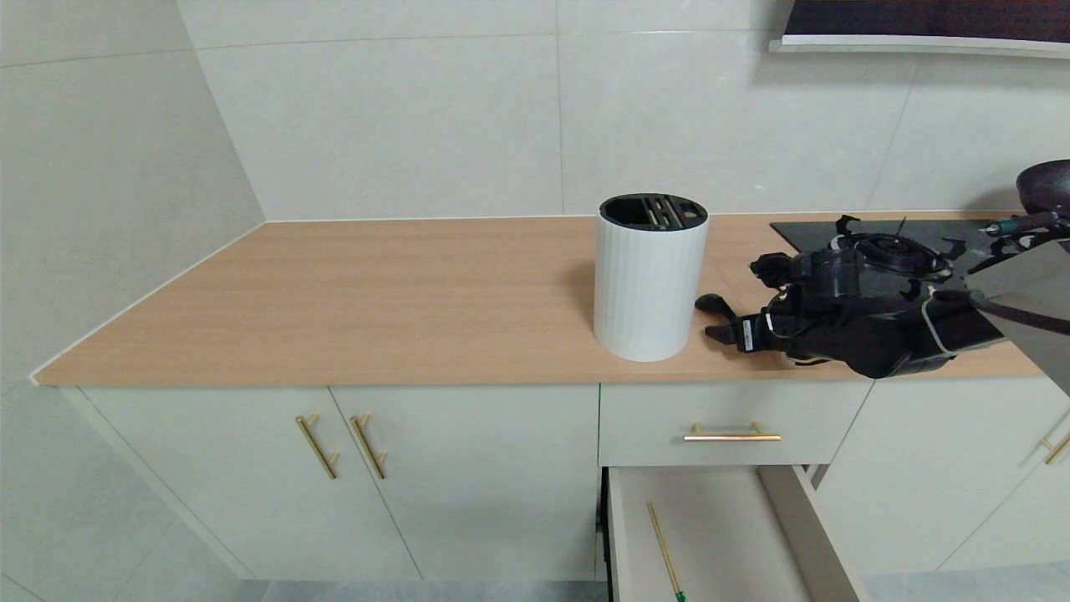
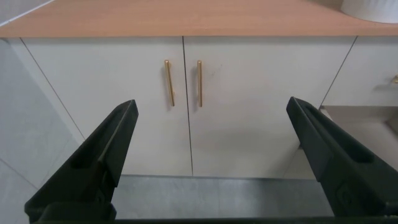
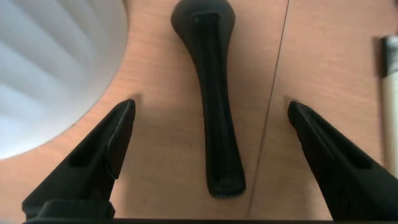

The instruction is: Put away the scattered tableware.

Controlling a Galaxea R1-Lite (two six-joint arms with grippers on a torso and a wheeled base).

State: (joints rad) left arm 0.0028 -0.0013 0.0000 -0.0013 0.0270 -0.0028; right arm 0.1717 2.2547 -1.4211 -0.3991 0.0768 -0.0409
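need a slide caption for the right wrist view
Open right gripper above a black spoon-shaped utensil beside the white ribbed holder

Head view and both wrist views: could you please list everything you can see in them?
countertop: 1, wood-toned, along the tiled wall
utensil holder: 1, white with black slotted top, upright on the countertop
utensil: 1, black, lying on the countertop beside the holder
hob: 1, black, right end of the countertop
pan: 1, black, far right by the hob
cupboard doors: 4, white, gold handles, under the countertop
closed drawer: 1, white, below the holder
open drawer: 1, white, beneath the closed one
thin stick: 1, wooden, green tip, in the open drawer
right tool: black, open, over the utensil
left tool: black, open, facing the cupboard doors
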